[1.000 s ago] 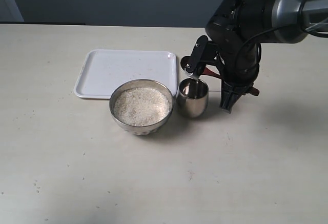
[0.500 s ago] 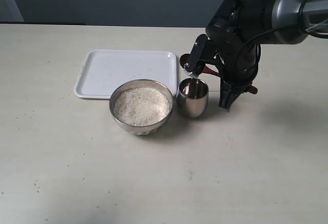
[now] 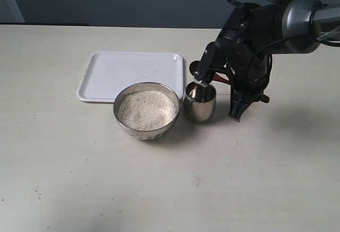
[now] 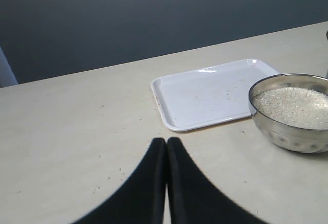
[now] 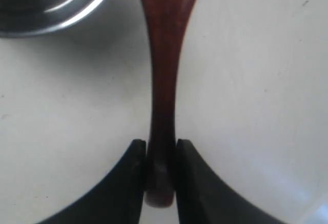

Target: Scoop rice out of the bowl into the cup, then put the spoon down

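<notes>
The steel bowl [image 3: 146, 111] holds a heap of white rice [image 3: 146, 109] at the table's middle. The steel cup [image 3: 200, 103] stands touching its right side; what it holds does not show. My right gripper [image 5: 162, 147] is shut on the end of the reddish-brown spoon [image 5: 164, 75], whose handle runs away past the cup's rim [image 5: 56, 8]. In the exterior view the spoon's bowl [image 3: 194, 66] shows just behind the cup's far rim, under the black right arm [image 3: 249, 30]. My left gripper [image 4: 166, 142] is shut and empty, well above bare table, short of the bowl [image 4: 289, 131].
A white tray [image 3: 133, 72] lies flat behind the bowl, with specks on it [image 4: 210, 93]. Stray grains dot the table near the left gripper. A dark wall runs along the table's far edge.
The right arm has dipped slightly with the spoon still held. Bowl, cup and tray have not moved.
</notes>
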